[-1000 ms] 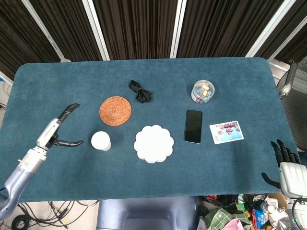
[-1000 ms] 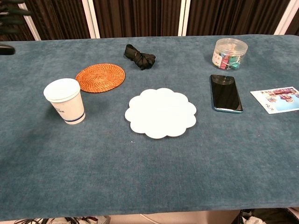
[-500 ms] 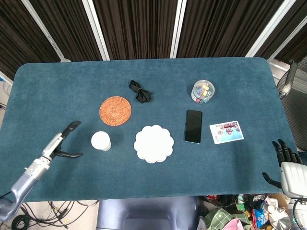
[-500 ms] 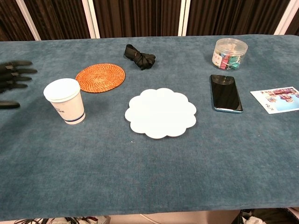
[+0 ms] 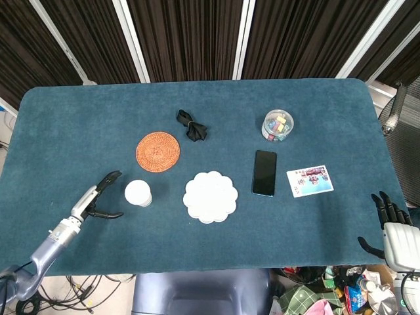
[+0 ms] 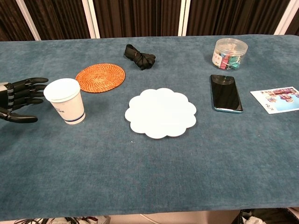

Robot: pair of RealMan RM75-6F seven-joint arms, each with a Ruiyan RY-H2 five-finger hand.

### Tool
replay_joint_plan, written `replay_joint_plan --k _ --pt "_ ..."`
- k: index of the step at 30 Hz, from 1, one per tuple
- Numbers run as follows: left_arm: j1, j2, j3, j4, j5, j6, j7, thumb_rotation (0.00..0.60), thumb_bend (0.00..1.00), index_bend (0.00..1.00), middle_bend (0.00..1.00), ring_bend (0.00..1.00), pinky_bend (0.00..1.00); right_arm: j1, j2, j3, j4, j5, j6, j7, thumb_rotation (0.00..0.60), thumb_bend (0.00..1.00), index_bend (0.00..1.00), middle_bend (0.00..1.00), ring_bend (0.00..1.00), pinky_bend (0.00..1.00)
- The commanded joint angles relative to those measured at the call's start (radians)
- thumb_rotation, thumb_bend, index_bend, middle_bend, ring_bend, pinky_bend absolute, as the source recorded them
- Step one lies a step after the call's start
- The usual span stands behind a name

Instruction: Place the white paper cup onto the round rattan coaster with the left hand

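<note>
The white paper cup [image 5: 138, 193] [image 6: 66, 100] stands upright on the blue cloth, just in front and left of the round rattan coaster [image 5: 157, 151] [image 6: 100, 77]. My left hand [image 5: 98, 199] [image 6: 19, 99] is open, fingers spread toward the cup's left side, a small gap away and holding nothing. My right hand [image 5: 392, 226] hangs open off the table's right front corner, seen only in the head view.
A white scalloped coaster [image 5: 210, 197] lies right of the cup. A black strap bundle [image 5: 191, 126] sits behind the rattan coaster. A phone [image 5: 264, 172], a picture card [image 5: 310, 180] and a clear jar of clips [image 5: 277, 125] lie to the right.
My left hand has come down to just above the table, closing in on the cup's left side. The cup and right hand have not moved.
</note>
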Motion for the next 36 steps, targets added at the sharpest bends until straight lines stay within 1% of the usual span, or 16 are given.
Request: replay_joint_plan --k 1,8,17,23,25,28,31,34,36 --pt "-0.014 -0.014 -0.014 0.011 0.002 -0.008 -0.011 0.6 0.0 0.0 0.07 0.0 0.0 0.0 0.0 0.0 0.0 0.0 0.0 0.0 0.6 0.12 0.04 0.02 0.13 0.18" --pt "-0.034 -0.033 -0.038 0.009 0.02 0.012 0.005 0.6 0.0 0.01 0.09 0.0 0.0 0.001 0.0 0.003 0.001 0.008 -0.005 0.001 0.6 0.12 0.04 0.02 0.13 0.18" --pt "-0.056 -0.044 -0.049 -0.014 0.028 -0.018 0.054 0.6 0.03 0.04 0.14 0.0 0.0 0.003 0.001 0.003 -0.002 0.013 -0.012 0.003 0.6 0.12 0.04 0.02 0.13 0.18" --pt "-0.063 -0.048 -0.056 -0.028 0.026 -0.033 0.069 0.6 0.08 0.06 0.21 0.0 0.0 0.004 0.002 0.004 -0.003 0.015 -0.013 0.003 0.6 0.12 0.04 0.02 0.13 0.18" --pt "-0.065 -0.049 -0.056 -0.032 0.031 -0.028 0.081 0.6 0.1 0.07 0.22 0.0 0.0 0.004 0.003 0.004 -0.003 0.016 -0.015 0.003 0.6 0.12 0.04 0.02 0.13 0.18" --pt "-0.065 -0.05 -0.057 -0.035 0.035 -0.023 0.096 0.6 0.14 0.11 0.23 0.0 0.0 0.005 0.003 0.003 -0.004 0.016 -0.017 0.002 0.6 0.12 0.04 0.02 0.13 0.18" --pt "-0.061 -0.053 -0.064 -0.039 0.029 -0.02 0.114 0.6 0.21 0.17 0.25 0.0 0.0 0.006 0.003 0.002 -0.005 0.015 -0.018 0.001 0.6 0.12 0.04 0.02 0.13 0.18" --pt "-0.057 -0.055 -0.069 -0.039 0.021 -0.023 0.13 0.6 0.25 0.23 0.29 0.0 0.02 0.005 0.003 0.003 -0.005 0.016 -0.018 0.001 0.6 0.12 0.04 0.02 0.13 0.18" --pt "-0.053 -0.056 -0.075 -0.039 0.015 -0.02 0.143 0.6 0.26 0.27 0.31 0.0 0.02 0.006 0.004 0.003 -0.005 0.016 -0.019 0.001 0.6 0.12 0.04 0.02 0.13 0.18"
